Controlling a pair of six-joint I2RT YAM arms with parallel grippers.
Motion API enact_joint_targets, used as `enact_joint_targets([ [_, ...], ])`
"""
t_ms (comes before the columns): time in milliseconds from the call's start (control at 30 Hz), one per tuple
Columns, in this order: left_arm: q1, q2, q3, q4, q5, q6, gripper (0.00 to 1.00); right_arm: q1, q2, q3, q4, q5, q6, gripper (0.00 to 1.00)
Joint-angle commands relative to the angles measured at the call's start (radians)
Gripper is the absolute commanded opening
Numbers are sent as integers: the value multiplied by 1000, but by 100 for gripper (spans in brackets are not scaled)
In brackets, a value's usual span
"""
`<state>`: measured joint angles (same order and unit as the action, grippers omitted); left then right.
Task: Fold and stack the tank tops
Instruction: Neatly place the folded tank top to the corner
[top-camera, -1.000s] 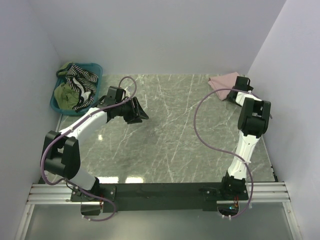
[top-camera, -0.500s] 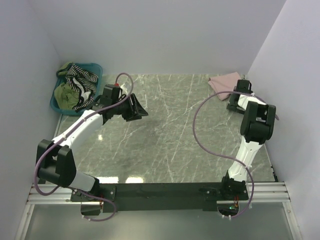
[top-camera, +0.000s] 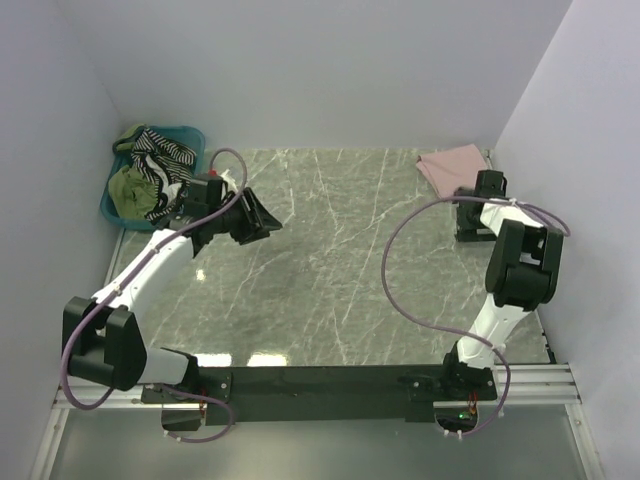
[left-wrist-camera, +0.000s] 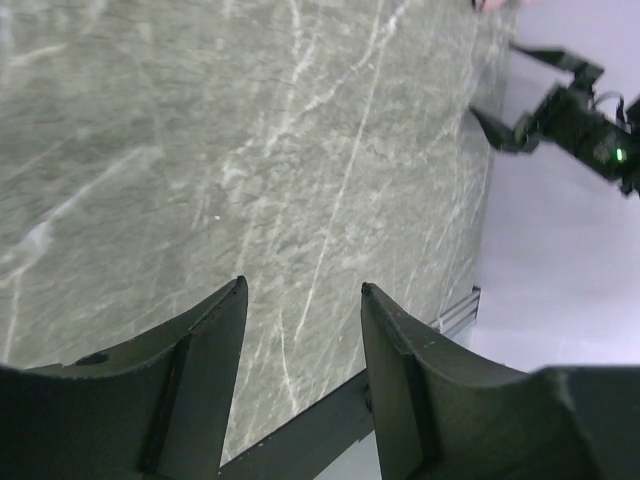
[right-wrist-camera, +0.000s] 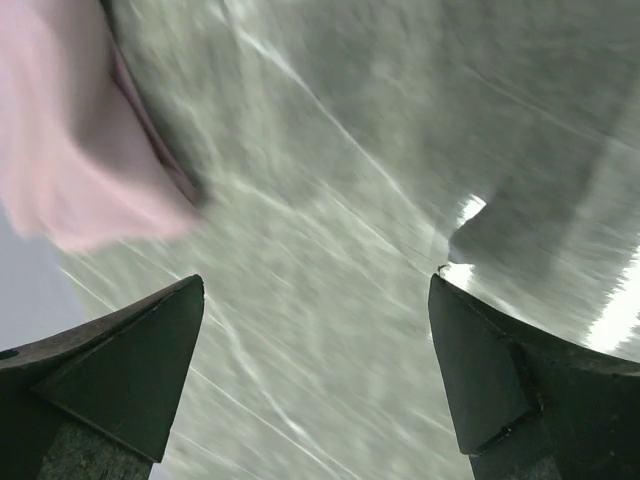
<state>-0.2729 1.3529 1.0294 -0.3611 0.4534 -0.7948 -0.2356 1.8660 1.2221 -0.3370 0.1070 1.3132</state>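
A dusty pink tank top (top-camera: 452, 163) lies folded at the table's far right corner. It shows blurred at the upper left of the right wrist view (right-wrist-camera: 70, 150). My right gripper (top-camera: 468, 218) hangs just on the near side of it, wide open and empty (right-wrist-camera: 316, 285). A black-and-white striped top (top-camera: 165, 152) and an olive green top (top-camera: 130, 188) lie bunched in the teal basket (top-camera: 108, 208) at the far left. My left gripper (top-camera: 262, 215) is right of the basket, open and empty over bare table (left-wrist-camera: 302, 290).
The grey marble table (top-camera: 340, 270) is walled in at the back and on both sides. The black mounting rail (top-camera: 320, 380) runs along the near edge. The right arm (left-wrist-camera: 575, 125) shows at the top right of the left wrist view.
My left arm has swung left, toward the basket. My right gripper has drawn back from the pink top toward the near side; the top stays on the table.
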Motion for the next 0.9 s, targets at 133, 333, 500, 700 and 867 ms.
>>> enact_joint_targets([
  [133, 40, -93, -42, 24, -93, 14, 55, 141, -213, -145, 4, 23, -318, 100],
  [333, 64, -156, -54, -2, -192, 48, 57, 396, -332, -236, 9, 128, -442, 100],
  [500, 92, -170, -46, -36, -271, 43, 57, 633, -389, -285, 79, 48, -549, 100],
  [700, 92, -210, -100, -12, -305, 9, 57, 788, -479, -352, 114, 63, -664, 100],
  [867, 92, -244, -189, 27, -328, 12, 57, 791, -583, -381, 112, 34, -703, 100],
])
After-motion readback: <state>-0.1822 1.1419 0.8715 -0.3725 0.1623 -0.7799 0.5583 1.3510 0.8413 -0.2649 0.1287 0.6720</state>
